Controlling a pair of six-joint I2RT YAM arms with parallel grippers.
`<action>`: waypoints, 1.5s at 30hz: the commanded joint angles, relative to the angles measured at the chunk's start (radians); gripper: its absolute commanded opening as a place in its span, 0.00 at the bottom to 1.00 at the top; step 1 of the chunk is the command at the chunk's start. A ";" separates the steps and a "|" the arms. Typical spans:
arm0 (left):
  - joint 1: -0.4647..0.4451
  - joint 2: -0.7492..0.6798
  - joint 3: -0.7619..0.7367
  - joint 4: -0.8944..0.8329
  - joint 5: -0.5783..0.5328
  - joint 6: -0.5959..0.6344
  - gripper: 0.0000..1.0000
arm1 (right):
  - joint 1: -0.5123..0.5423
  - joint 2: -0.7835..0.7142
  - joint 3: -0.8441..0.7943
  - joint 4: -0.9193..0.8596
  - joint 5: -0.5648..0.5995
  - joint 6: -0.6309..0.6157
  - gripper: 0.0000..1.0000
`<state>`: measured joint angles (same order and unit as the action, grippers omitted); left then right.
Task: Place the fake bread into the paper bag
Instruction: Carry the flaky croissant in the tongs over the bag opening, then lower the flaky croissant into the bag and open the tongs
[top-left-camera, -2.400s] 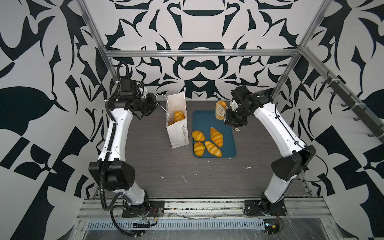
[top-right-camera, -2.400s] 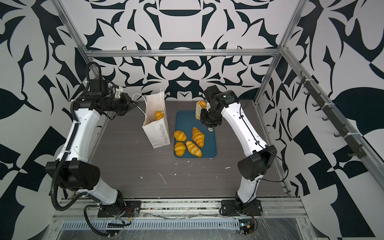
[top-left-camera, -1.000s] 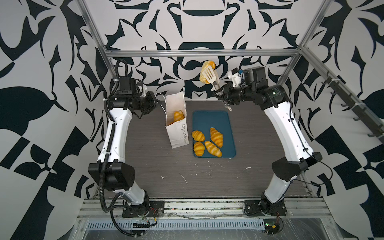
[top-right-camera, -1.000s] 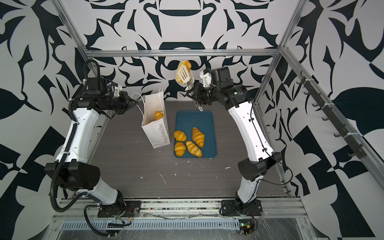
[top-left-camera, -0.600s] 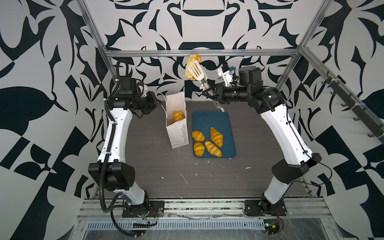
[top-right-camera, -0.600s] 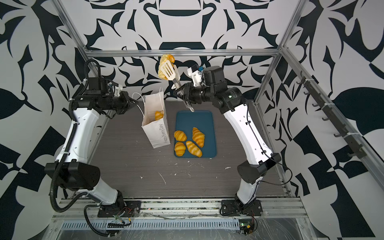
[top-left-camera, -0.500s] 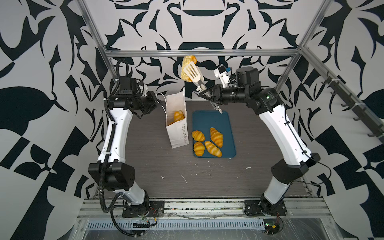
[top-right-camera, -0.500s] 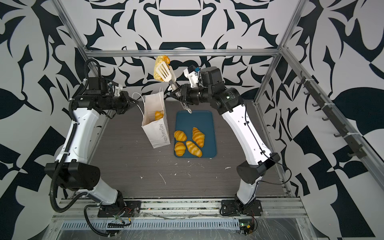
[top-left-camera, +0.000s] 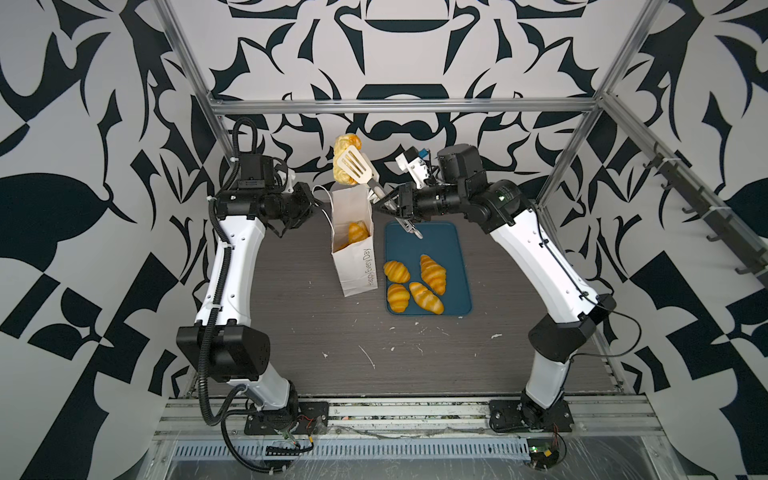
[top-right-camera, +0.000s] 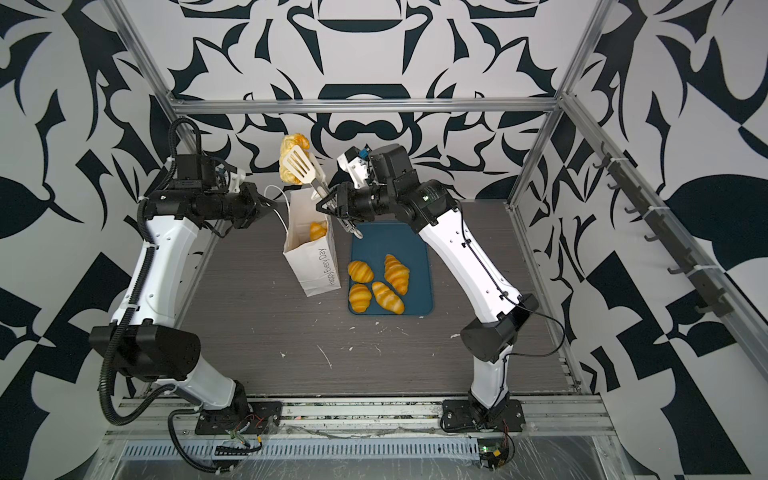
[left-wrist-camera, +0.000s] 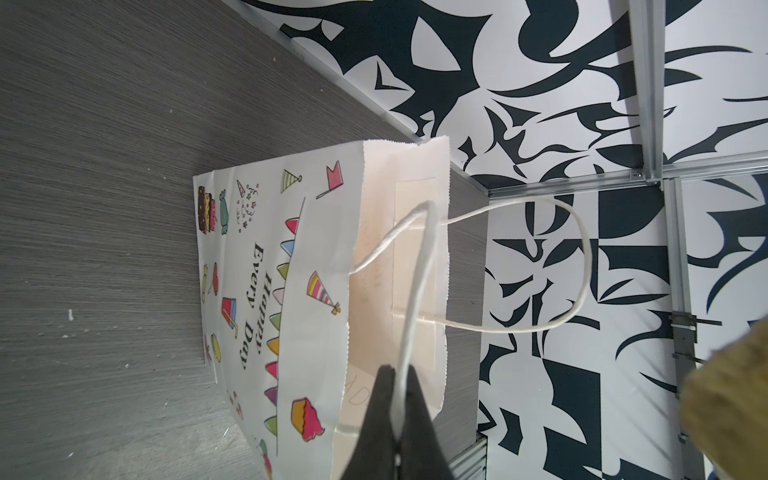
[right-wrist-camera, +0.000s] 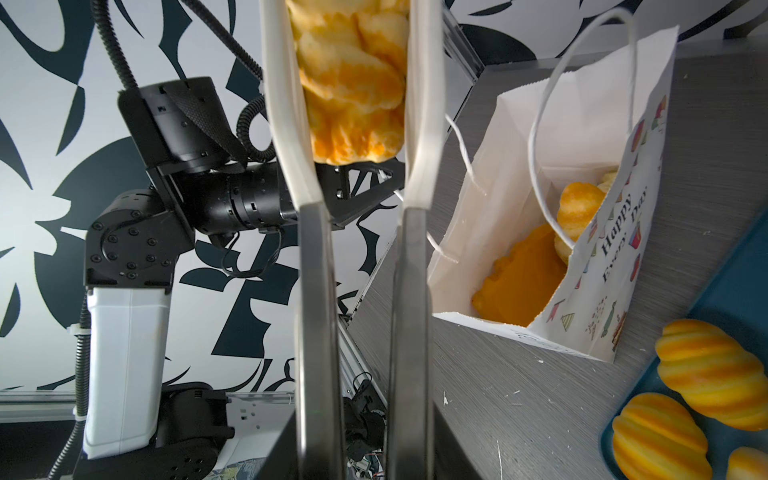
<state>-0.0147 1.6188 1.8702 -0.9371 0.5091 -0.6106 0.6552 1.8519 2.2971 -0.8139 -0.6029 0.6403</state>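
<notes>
Plaited loaf (top-left-camera: 348, 142) is hanging above the paper bag (top-left-camera: 357, 266) in tongs (top-left-camera: 357, 172) squeezed by right gripper (top-left-camera: 397, 203); left gripper (left-wrist-camera: 397, 382) is pinching cord handle (left-wrist-camera: 415, 274).

A grey wood-grain table (top-left-camera: 316, 332) is occupied by the standing white paper bag (top-left-camera: 359, 270), a flat blue tray (top-left-camera: 440, 245) set just beside it, and small white scraps (top-left-camera: 368, 357) scattered towards the front.

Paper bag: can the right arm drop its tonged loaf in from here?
Probably yes: the left gripper pinches a cord handle, the paper bag gapes open, and the loaf in the tongs hangs above it, nothing between.
</notes>
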 joint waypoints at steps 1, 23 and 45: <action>-0.004 -0.024 0.008 -0.026 -0.009 0.002 0.00 | 0.000 -0.033 -0.010 0.047 -0.015 -0.036 0.35; -0.004 -0.041 -0.001 -0.036 -0.014 0.005 0.00 | 0.000 0.053 0.001 -0.182 0.009 -0.106 0.34; -0.004 -0.031 0.002 -0.042 -0.028 0.006 0.00 | 0.001 0.072 0.001 -0.271 0.094 -0.157 0.39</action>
<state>-0.0154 1.6039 1.8698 -0.9550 0.4900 -0.6098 0.6552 1.9484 2.2559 -1.1069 -0.5171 0.5087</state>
